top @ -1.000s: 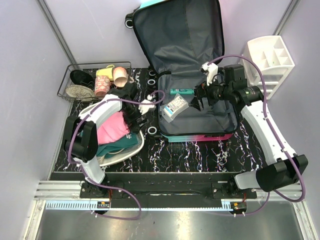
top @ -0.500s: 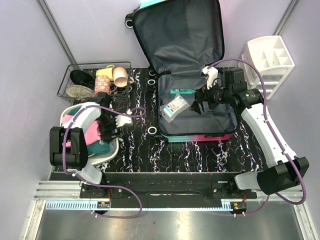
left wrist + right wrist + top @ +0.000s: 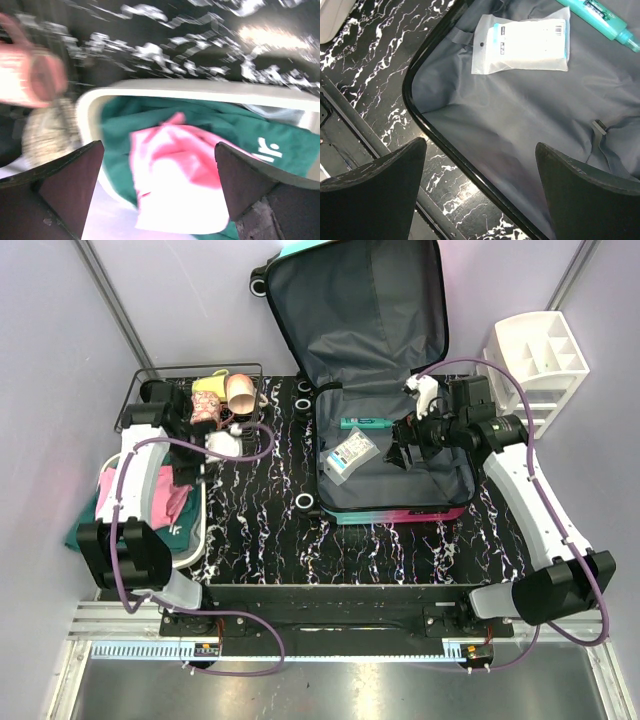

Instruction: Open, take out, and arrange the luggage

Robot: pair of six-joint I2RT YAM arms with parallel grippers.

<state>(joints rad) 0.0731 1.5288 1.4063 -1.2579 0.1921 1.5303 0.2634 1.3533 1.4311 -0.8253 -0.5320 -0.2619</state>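
The luggage [image 3: 400, 513] lies open at the table's middle, its lid [image 3: 360, 310] leaning against the back wall. On its grey lining [image 3: 530, 110] lie a white packet [image 3: 350, 453] and a teal tube [image 3: 362, 423]; both show in the right wrist view, the packet [image 3: 520, 45] and the tube [image 3: 597, 20]. My right gripper [image 3: 400, 450] is open and empty above the lining near the packet, its jaws [image 3: 480, 155] inside the case's black rim. My left gripper [image 3: 185, 472] is open and empty over the white tub [image 3: 200, 530], above pink and green clothes [image 3: 170, 150].
A wire basket [image 3: 150, 405] with cups and dishes stands at the back left. A white drawer organizer [image 3: 535, 355] stands at the back right. The tub's rim [image 3: 200, 89] sits at the table's left edge. A pink cup [image 3: 25, 80] shows blurred in the left wrist view.
The left arm has swung left and back, and the tub with clothes has shifted to the table's left edge. The right gripper has barely moved.
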